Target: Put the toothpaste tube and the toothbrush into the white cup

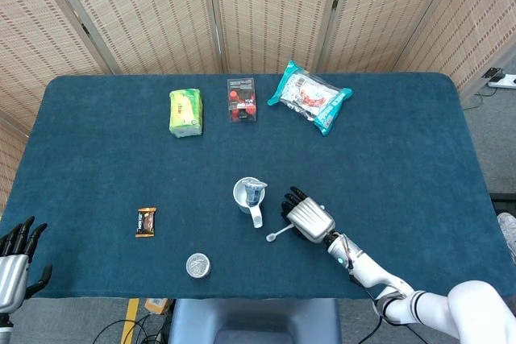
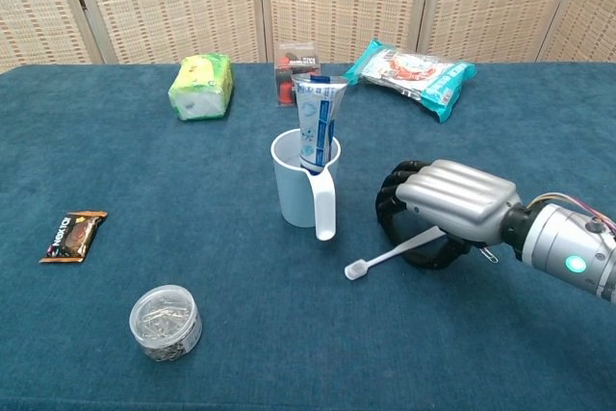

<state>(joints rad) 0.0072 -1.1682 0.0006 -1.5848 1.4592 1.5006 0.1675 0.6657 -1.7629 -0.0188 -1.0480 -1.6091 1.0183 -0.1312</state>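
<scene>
Legible text on the snack wrapper at the left.

The right hand (image 1: 307, 218) rests over the toothbrush (image 1: 278, 233) handle, just right of the cup (image 1: 247, 194) holding the tube (image 1: 255, 192). The left hand (image 1: 18, 257) sits at the table's (image 1: 403, 151) near left corner, fingers apart.

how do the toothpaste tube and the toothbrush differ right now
The toothpaste tube stands upright inside the white cup; the toothbrush lies low outside it, under the right hand. The tube is wide and printed blue; the brush is thin and pale. Only the brush is beside the cup's handle.
</scene>
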